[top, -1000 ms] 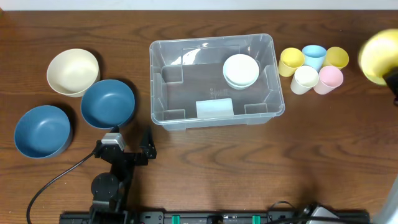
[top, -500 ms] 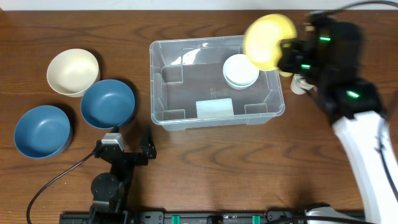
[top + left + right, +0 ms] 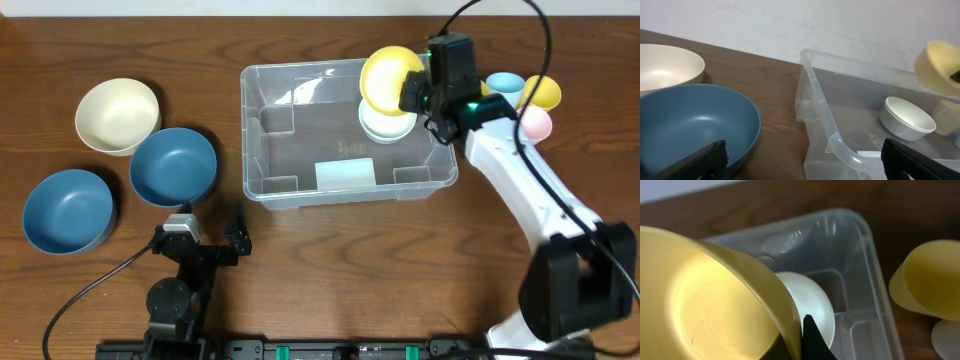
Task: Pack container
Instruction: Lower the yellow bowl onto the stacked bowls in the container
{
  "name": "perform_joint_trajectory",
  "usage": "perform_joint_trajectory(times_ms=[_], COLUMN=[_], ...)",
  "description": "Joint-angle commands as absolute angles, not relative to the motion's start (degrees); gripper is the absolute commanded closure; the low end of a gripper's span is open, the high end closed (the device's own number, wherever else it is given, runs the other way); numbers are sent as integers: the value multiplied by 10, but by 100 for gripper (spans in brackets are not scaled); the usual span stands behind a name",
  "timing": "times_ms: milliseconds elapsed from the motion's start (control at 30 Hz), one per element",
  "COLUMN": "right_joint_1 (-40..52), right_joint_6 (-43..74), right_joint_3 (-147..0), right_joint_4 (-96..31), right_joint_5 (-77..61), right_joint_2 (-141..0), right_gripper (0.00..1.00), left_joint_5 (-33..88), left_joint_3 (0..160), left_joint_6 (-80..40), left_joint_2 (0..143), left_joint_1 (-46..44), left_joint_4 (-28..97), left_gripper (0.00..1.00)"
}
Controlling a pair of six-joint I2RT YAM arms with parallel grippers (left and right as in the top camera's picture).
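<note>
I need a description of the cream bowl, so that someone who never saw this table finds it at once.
Find the large clear container in the middle of the table; three bowls stand to its left. The cream bowl is the one farthest back, toward the wall. It alone is pale: the nearer blue bowl beside it and the leftmost blue bowl are both dark blue.

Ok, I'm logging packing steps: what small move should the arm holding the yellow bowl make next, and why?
Probably lower the yellow round bowl straight down: it hangs tilted above the white round bowl inside the clear rectangular plastic bin, ready to nest.
</note>
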State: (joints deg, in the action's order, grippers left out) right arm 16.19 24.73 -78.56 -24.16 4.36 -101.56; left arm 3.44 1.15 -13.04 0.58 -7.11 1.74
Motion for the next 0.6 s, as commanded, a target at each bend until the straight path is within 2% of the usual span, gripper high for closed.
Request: perform_joint_trajectory(times_ms=[0, 33, 67, 133, 167, 200, 233, 567], right_joint_1=[165, 166, 166, 166, 166, 166, 166, 166], right_joint_6=[239, 239, 239, 239, 239, 239, 238, 235], right_joint_3=[-786, -786, -786, -786, -786, -786, -786, -823], right_joint_4=[-239, -240, -242, -247, -248, -249, -249, -299], right_joint_5=[57, 57, 56, 56, 54, 50, 43, -36], right_joint_2=[-1041, -1046, -1052, -1057, -1057, -1057, -1056, -1054], right_gripper=[99, 99, 93, 40, 19, 7, 1, 1], left_joint_5=[33, 33, 33, 33, 33, 33, 33, 33], left_joint_3=[2, 2, 2, 2, 2, 2, 2, 2], left_joint_6=[-119, -119, -119, -119, -119, -119, -119, -119], left_joint_2=[2, 2, 2, 2, 2, 2, 2, 2], left_joint_1=[-68, -68, -68, -68, -68, -68, -68, -68], left_joint_4=[38, 38, 38, 38, 38, 38, 38, 39], left_gripper=[2, 2, 2, 2, 2, 2, 2, 2])
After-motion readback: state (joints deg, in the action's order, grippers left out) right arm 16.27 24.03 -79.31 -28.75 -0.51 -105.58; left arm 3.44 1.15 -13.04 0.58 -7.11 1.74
